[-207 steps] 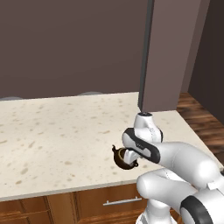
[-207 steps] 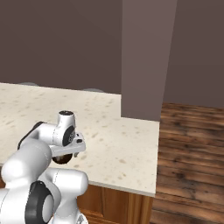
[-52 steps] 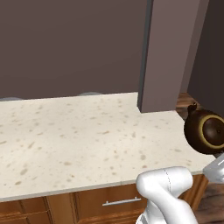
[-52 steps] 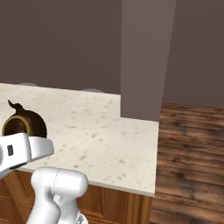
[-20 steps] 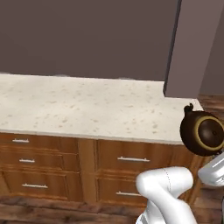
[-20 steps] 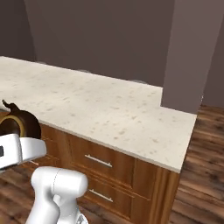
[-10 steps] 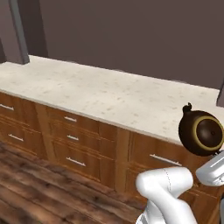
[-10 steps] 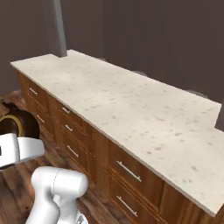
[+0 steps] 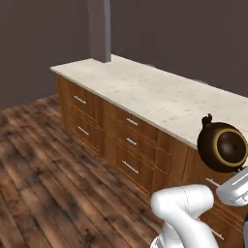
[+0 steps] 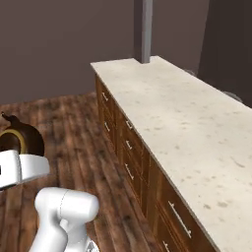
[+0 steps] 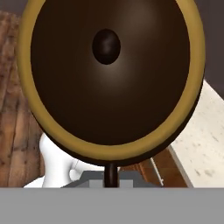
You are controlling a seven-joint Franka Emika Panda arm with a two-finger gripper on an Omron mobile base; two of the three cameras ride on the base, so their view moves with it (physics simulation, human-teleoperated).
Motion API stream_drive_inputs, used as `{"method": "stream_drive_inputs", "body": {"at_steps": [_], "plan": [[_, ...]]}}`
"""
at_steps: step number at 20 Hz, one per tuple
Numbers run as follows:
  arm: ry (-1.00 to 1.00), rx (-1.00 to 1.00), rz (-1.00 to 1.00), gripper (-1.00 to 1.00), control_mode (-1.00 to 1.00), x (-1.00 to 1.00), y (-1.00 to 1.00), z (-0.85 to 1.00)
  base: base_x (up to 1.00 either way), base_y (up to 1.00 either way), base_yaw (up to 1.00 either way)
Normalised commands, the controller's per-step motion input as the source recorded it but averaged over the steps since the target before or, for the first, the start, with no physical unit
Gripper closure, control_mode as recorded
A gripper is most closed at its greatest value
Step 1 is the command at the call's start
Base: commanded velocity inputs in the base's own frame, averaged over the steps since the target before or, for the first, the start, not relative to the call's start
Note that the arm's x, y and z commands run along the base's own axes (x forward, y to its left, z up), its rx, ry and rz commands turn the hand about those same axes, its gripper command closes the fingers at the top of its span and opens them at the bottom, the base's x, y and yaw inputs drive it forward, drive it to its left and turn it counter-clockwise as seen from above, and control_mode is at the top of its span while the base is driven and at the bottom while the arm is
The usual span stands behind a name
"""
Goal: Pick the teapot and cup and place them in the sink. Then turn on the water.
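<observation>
Speckled cream countertop (image 9: 160, 94) over wooden drawers (image 9: 127, 140) runs beyond the gripper (image 11: 111, 177), plank floor (image 9: 43, 169) below; jaws pinch the round, glossy brown, gold-rimmed teapot's (image 9: 223, 147) thin handle.

Robot arm (image 9: 186, 213): glossy white casing throughout, built of thick rounded tubular segments with smooth surfaces. Elbow section forms a fat curved bend, lit bright on top and shading to pale grey underneath. In the right base view the same white arm (image 10: 64, 211) shows a bulbous, capsule-shaped link with soft highlights along its upper edge. Hand housing (image 10: 22, 170): white, blocky, flat-sided, with slightly rounded corners and a grey-shadowed underside; a narrow dark patch sits at its left edge. A further white-grey boxy end of the hand (image 9: 235, 186) appears at the frame edge in the left base view. No cables, screws or lettering can be made out.
</observation>
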Motion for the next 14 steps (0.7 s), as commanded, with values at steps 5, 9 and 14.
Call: {"method": "stream_drive_inputs", "body": {"at_steps": [5,9,14], "plan": [[0.0,0.0,0.0,1.0,1.0,0.0,0.0,0.0,0.0,-0.34,0.61],[0.0,0.0,0.0,1.0,1.0,0.0,0.0,0.0,0.01,-0.37,0.61],[0.0,0.0,0.0,1.0,1.0,0.0,0.0,0.0,0.02,-0.39,0.61]]}}
